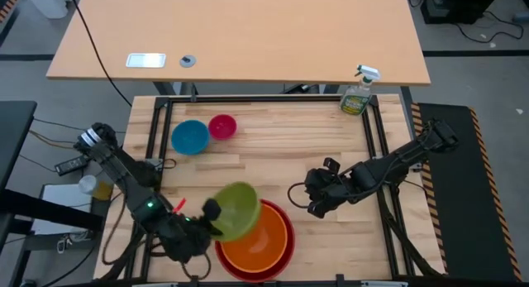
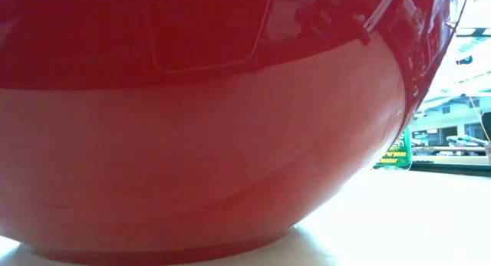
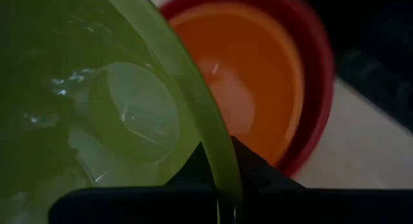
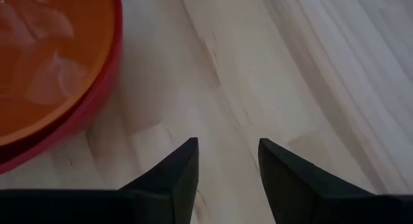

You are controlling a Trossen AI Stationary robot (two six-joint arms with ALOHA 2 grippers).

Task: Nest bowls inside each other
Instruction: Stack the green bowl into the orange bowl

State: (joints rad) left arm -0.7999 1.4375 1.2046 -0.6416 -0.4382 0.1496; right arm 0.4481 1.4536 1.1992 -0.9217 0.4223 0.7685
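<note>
The big red bowl [image 1: 283,255] stands near the table's front edge with the orange bowl [image 1: 260,241] nested in it; it fills the low view as the red bowl [image 2: 192,143]. The lime green bowl [image 1: 237,208] hangs tilted over their left rim, with my left gripper [image 1: 211,217] shut on it. The blue bowl [image 1: 189,136] and the small magenta bowl [image 1: 222,126] sit side by side at the far left. My right gripper [image 1: 317,201] hovers open to the right of the red bowl, with nothing between its fingers [image 4: 184,169]. My left gripper pinches the lime green bowl's rim [image 3: 216,153], one finger on either side of the wall; a dark finger [image 3: 258,169] shows beside the rim. It comes slanting down from the table's left. The bowl is lifted clear and tilted above the orange bowl [image 3: 251,75].
A green spray bottle [image 1: 358,93] stands at the table's far right corner; its label [image 2: 395,155] shows past the red bowl. Bare wood lies between the bowls at the back and the red bowl. Black frame rails run along the table's sides.
</note>
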